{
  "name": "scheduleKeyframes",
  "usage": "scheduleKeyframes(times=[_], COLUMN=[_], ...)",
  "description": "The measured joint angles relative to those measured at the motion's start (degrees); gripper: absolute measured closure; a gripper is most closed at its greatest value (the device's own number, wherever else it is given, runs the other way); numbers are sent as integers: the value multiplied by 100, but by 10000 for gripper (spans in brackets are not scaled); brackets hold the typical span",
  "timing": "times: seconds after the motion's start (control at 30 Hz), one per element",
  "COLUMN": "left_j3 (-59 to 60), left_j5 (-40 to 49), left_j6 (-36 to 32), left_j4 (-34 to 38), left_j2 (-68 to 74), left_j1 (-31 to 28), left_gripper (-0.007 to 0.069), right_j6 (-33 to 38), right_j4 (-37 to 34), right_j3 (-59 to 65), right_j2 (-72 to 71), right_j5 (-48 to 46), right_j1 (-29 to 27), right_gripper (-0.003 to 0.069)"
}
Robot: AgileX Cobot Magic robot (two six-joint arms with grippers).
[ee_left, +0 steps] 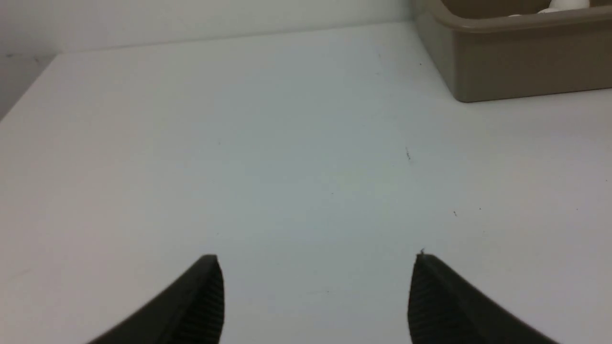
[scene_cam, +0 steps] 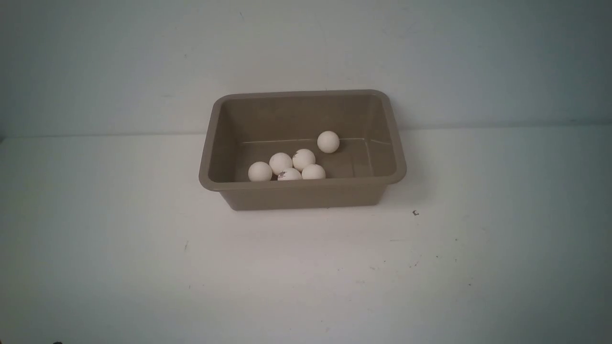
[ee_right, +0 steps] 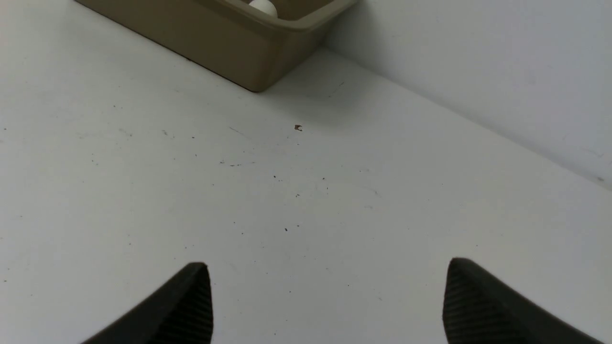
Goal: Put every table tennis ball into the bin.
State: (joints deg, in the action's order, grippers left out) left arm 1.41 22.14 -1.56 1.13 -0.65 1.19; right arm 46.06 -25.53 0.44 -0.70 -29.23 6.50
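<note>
The taupe bin (scene_cam: 302,194) stands at the table's middle, near the back wall. Several white table tennis balls lie inside it: a cluster (scene_cam: 280,163) against the near wall and a single ball (scene_cam: 328,142) farther back. Neither arm shows in the front view. In the left wrist view my left gripper (ee_left: 318,260) is open over bare table, well short of the bin (ee_left: 516,67). In the right wrist view my right gripper (ee_right: 327,265) is open and empty over bare table, with the bin's corner (ee_right: 229,40) and one ball (ee_right: 264,6) far ahead.
The white table (scene_cam: 306,277) carries only small dark specks, one larger speck (scene_cam: 415,213) lying right of the bin. A pale wall (scene_cam: 306,57) rises directly behind the bin.
</note>
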Motion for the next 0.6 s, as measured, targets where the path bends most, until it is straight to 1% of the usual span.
scheduleKeyframes(times=[0.27, 0.43, 0.6], left_j3=[0, 0, 0], left_j5=[7, 31, 31], left_j6=[-72, -325, -320], left_j4=[17, 18, 18], left_j2=[0, 0, 0], left_j1=[0, 0, 0], left_gripper=[157, 157, 157], right_j6=[0, 0, 0], right_j4=[0, 0, 0], right_j3=[0, 0, 0], right_j2=[0, 0, 0], right_j5=[0, 0, 0], right_j1=[0, 0, 0], right_gripper=[69, 69, 69])
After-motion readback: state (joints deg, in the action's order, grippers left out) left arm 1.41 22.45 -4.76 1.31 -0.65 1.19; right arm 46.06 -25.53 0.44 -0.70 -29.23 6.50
